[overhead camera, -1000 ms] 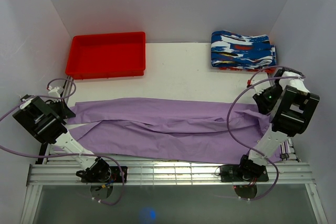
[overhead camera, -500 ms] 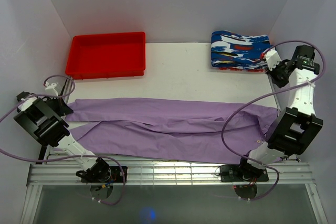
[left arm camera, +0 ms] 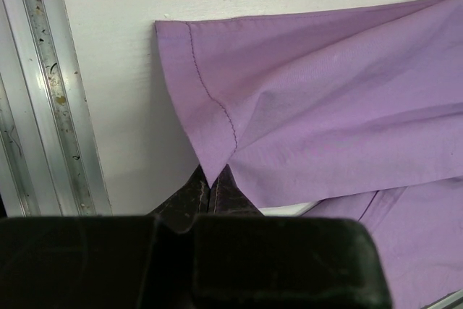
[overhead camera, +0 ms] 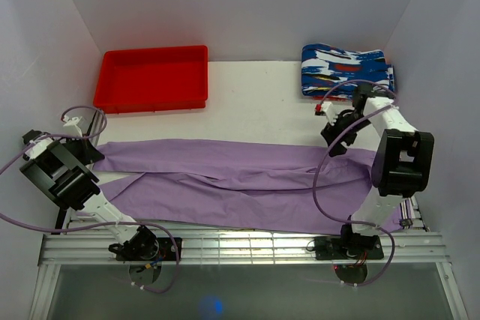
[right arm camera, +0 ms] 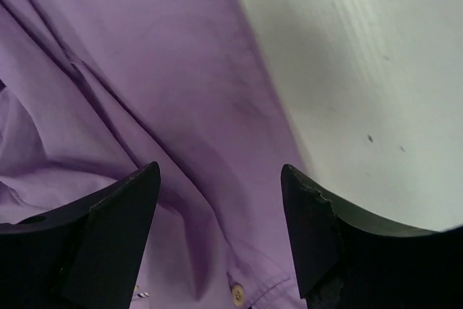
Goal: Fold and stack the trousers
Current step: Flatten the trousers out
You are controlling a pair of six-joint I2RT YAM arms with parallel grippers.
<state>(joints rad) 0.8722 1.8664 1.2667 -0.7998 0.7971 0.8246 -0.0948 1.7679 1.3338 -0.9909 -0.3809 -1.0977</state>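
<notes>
The lilac trousers point(overhead camera: 247, 185) lie spread lengthwise across the table, legs to the left and waist to the right. My left gripper point(overhead camera: 91, 154) is at their far left end. In the left wrist view its gripper point(left arm camera: 215, 180) is shut on the corner of a stitched leg hem of the trousers point(left arm camera: 325, 106). My right gripper point(overhead camera: 331, 140) hovers over the back edge of the waist end. The right wrist view shows that gripper point(right arm camera: 221, 179) open, its fingers point(right arm camera: 123, 215) apart above the trousers point(right arm camera: 145, 85), with a small button point(right arm camera: 236, 294) below.
A red tray point(overhead camera: 154, 76) sits at the back left. A folded stack of blue, white and red patterned garments point(overhead camera: 346, 71) lies at the back right. Aluminium rails point(overhead camera: 240, 245) run along the near edge, and another rail point(left arm camera: 43, 92) lies left of the hem.
My right arm has swung from beside the patterned stack left to over the trousers' waist end, and its jaws have opened. The left gripper has stayed shut on the hem.
</notes>
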